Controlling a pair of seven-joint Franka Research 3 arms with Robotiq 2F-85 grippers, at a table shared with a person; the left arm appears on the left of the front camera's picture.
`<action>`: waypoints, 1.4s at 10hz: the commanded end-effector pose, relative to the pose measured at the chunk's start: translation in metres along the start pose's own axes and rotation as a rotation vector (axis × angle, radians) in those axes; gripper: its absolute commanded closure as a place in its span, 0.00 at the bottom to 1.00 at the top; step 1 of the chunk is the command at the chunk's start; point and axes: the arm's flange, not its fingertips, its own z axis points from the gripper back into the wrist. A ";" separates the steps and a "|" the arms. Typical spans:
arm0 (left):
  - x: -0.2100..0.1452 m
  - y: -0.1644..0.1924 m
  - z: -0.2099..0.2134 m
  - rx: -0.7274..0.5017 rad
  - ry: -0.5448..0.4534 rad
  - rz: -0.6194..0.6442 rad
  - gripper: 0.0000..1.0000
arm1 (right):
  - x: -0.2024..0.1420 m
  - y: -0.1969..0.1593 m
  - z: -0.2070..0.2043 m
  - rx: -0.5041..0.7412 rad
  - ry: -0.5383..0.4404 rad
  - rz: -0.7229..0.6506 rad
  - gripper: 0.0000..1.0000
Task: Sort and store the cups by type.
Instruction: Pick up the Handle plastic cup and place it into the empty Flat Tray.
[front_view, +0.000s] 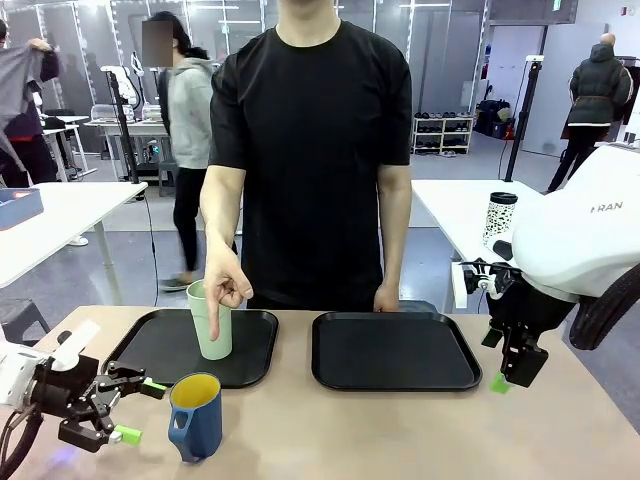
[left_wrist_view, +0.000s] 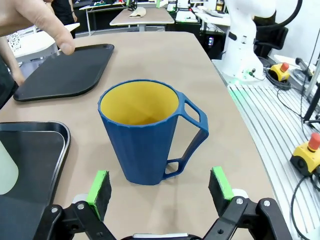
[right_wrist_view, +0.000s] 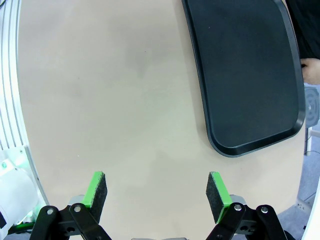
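The step in hand looks like the pickup of the blue mug (front_view: 196, 415). It stands upright on the table (front_view: 330, 430), just in front of the left tray (front_view: 150, 345). The left end effector (front_view: 140, 410) sits low beside it, its 2 fingers spread wide with nothing between them. In the left wrist view the mug stands ahead of the green pads (left_wrist_view: 100, 186), apart from both, with its handle turned toward the picture's right.

The pale green tumbler (front_view: 210, 322) stands upright in the left tray. The person's hand (front_view: 226, 288) points a finger down at it; whether the finger touches, I cannot tell. The right tray (front_view: 395, 352) holds nothing. The right end effector (front_view: 510, 378) hangs by that tray's near right corner, fingers spread and empty.

The next move likely calls for the left end effector to advance until its pads bracket the mug's body, clear of the handle loop, and then press in. Since the tumbler occupies 1 tray, the mug probably belongs in the other.
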 end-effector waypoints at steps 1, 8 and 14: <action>-0.008 0.007 -0.009 0.014 -0.048 -0.037 0.00 | 0.000 0.003 0.000 -0.011 0.011 -0.013 0.00; -0.015 0.019 -0.037 0.026 -0.060 -0.055 0.00 | 0.000 0.003 0.000 -0.011 0.011 -0.013 0.00; -0.014 0.022 -0.059 -0.020 -0.052 -0.049 0.00 | 0.000 0.003 0.000 -0.011 0.011 -0.013 0.00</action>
